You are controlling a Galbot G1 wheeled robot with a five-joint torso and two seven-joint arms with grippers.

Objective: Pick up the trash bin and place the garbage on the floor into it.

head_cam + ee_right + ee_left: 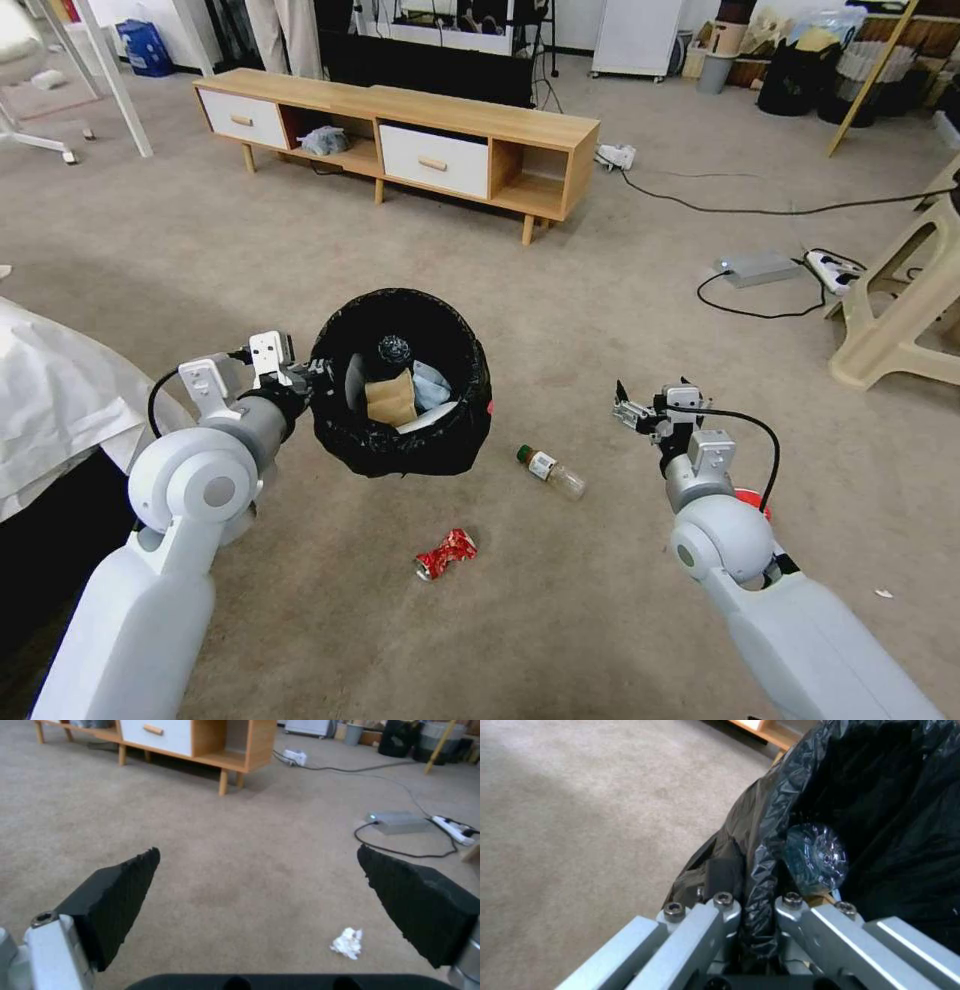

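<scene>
Fingers of the left gripper [757, 930] pinch the bag-lined rim of the trash bin [400, 385], held clear of the floor [300, 260] at the left; inside it lie a brown paper bag [390, 398] and other scraps, so part of the job looks done; a crushed red can [446, 554] and a green-capped bottle [551, 472] lie just right of and below the bin; right gripper [632, 408] hangs spread and empty over bare carpet, a white paper wad [347, 942] near it; open room all round, cables [760, 210] well beyond.

Black-lined trash bin [400, 385] held off floor [600, 620], paper bag inside. Below on carpet: crushed red can [446, 555], green-capped bottle [551, 472], both lying flat.
</scene>
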